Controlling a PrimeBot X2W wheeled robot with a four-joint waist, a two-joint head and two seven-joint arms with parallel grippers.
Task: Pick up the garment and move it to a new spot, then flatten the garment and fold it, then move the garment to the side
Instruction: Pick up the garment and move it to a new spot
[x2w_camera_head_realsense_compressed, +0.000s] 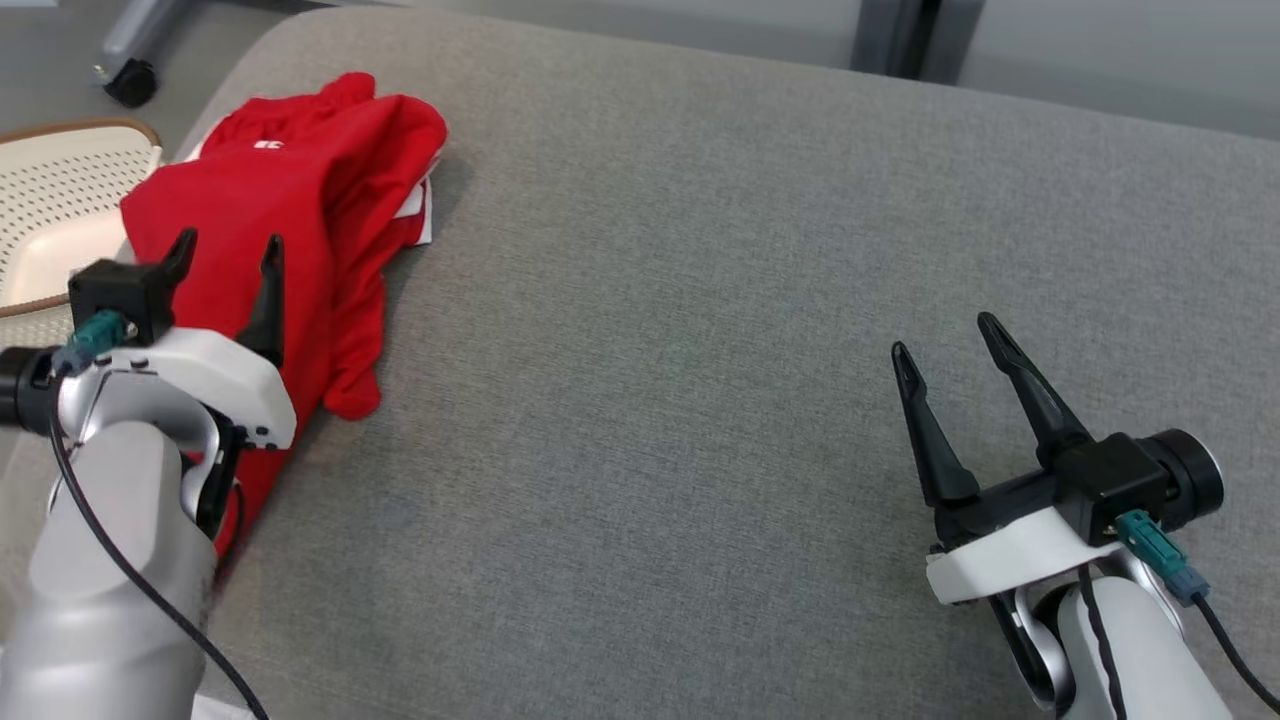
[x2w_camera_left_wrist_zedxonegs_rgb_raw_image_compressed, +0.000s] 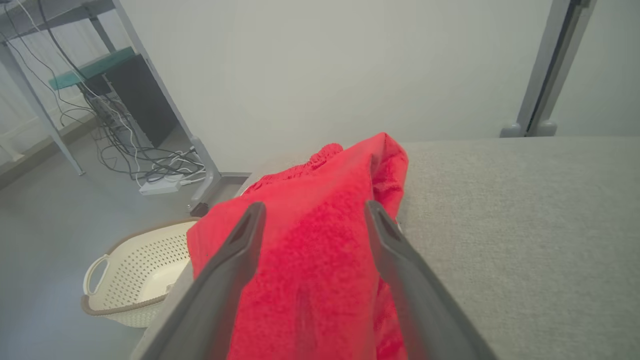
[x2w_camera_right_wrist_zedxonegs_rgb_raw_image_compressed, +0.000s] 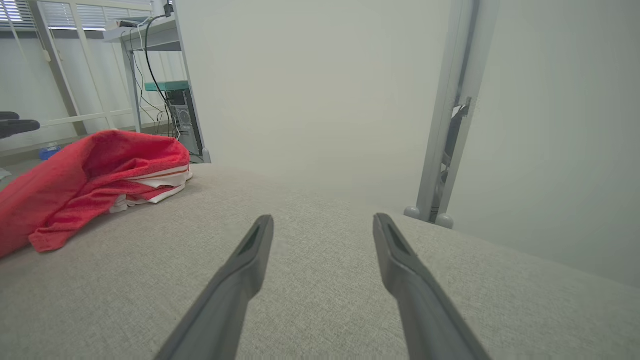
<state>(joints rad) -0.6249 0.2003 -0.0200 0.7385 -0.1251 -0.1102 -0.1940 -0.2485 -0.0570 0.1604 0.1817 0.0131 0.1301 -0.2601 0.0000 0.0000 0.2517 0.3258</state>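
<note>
A red garment (x2w_camera_head_realsense_compressed: 290, 220) with some white trim lies bunched along the left edge of the grey padded surface (x2w_camera_head_realsense_compressed: 700, 300). My left gripper (x2w_camera_head_realsense_compressed: 228, 250) hovers over the garment's near part, open, its two fingers spread above the red cloth (x2w_camera_left_wrist_zedxonegs_rgb_raw_image_compressed: 310, 250) without pinching it. In the right wrist view the garment (x2w_camera_right_wrist_zedxonegs_rgb_raw_image_compressed: 90, 175) is a folded heap at the far left. My right gripper (x2w_camera_head_realsense_compressed: 945, 350) stands open over bare grey fabric at the lower right, well away from the garment, with nothing between its fingers (x2w_camera_right_wrist_zedxonegs_rgb_raw_image_compressed: 250, 260).
A cream perforated laundry basket (x2w_camera_head_realsense_compressed: 60, 210) sits on the floor just left of the surface, also seen as the basket (x2w_camera_left_wrist_zedxonegs_rgb_raw_image_compressed: 135, 270) below the garment. Cables and a desk frame (x2w_camera_left_wrist_zedxonegs_rgb_raw_image_compressed: 140, 160) stand beyond. A grey post (x2w_camera_right_wrist_zedxonegs_rgb_raw_image_compressed: 450, 125) rises behind the surface's far edge.
</note>
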